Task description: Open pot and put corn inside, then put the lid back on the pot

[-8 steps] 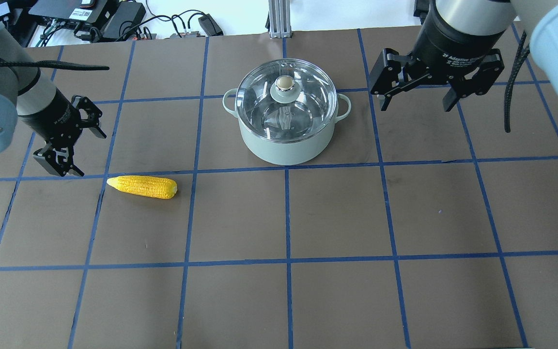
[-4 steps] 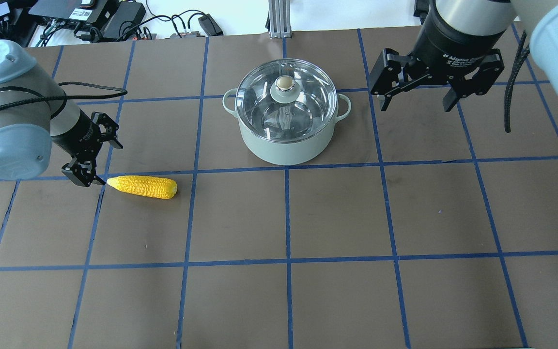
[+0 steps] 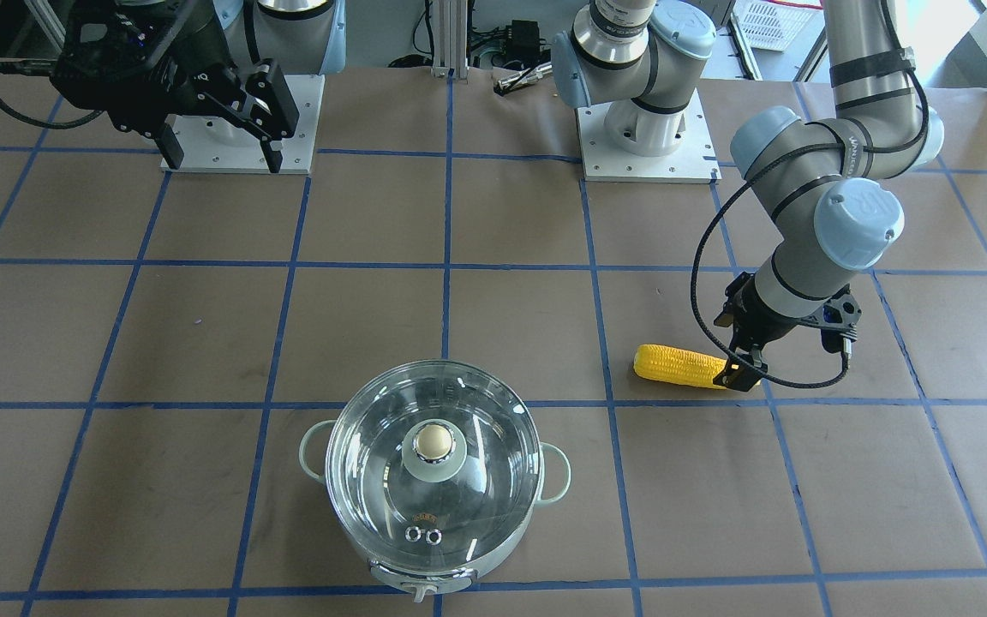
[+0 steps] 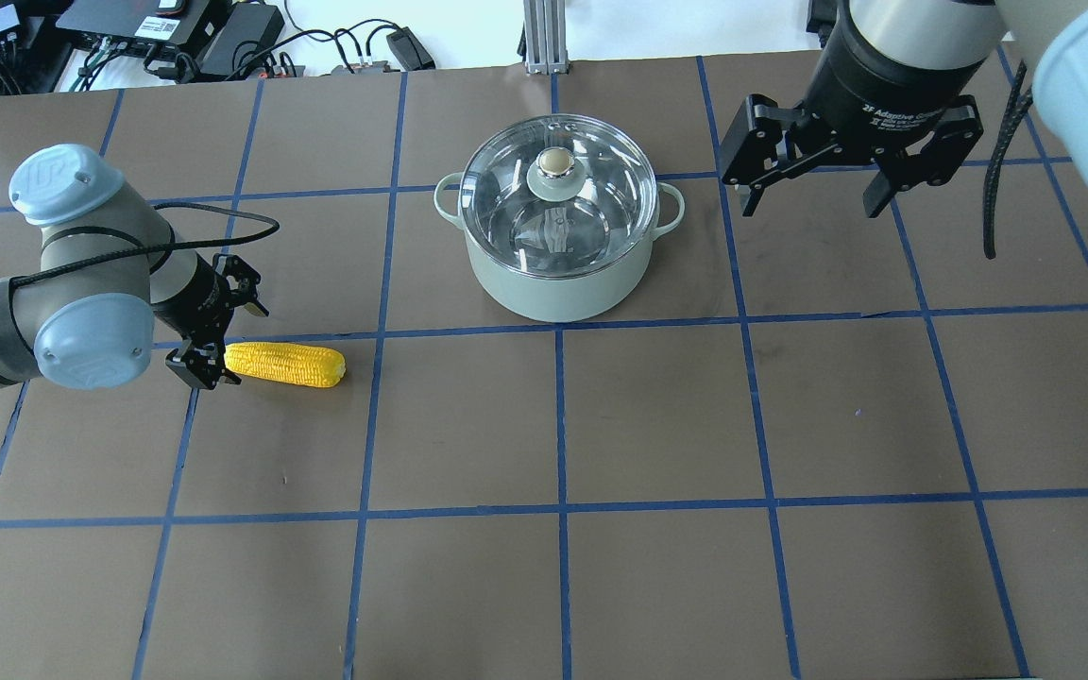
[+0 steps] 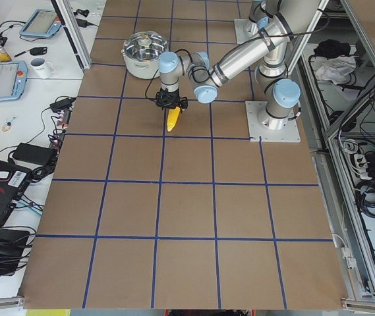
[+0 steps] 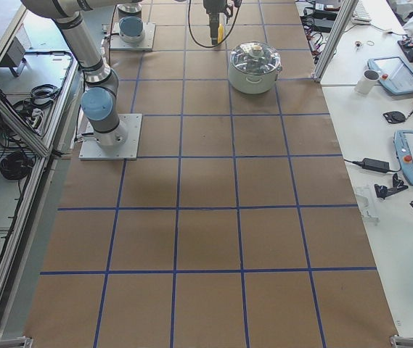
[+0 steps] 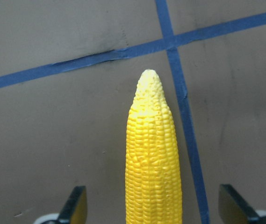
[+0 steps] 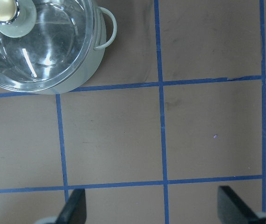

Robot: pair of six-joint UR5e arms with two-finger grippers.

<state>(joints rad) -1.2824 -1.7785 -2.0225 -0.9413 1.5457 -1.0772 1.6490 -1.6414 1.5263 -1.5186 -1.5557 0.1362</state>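
Note:
The yellow corn point(image 4: 284, 364) lies on its side on the brown table, left of the pot, but right of it in the front view point(image 3: 680, 367). My left gripper point(image 4: 219, 342) is open and low over the corn. In the left wrist view the corn point(image 7: 152, 158) lies between the two spread fingertips, not touched. The mint-green pot point(image 4: 553, 283) stands at the far middle with the glass lid point(image 4: 516, 212) on it. My right gripper point(image 4: 810, 203) is open, empty and high, to the right of the pot point(image 8: 88, 70).
Blue tape lines grid the table. The arms' base plates point(image 3: 643, 146) sit on the robot's side. Cables and electronics point(image 4: 176, 33) lie beyond the far edge. Side benches hold tablets and a mug point(image 6: 369, 81).
My left arm has moved almost straight down and is now low over the corn. The right arm, pot, lid and corn have not moved.

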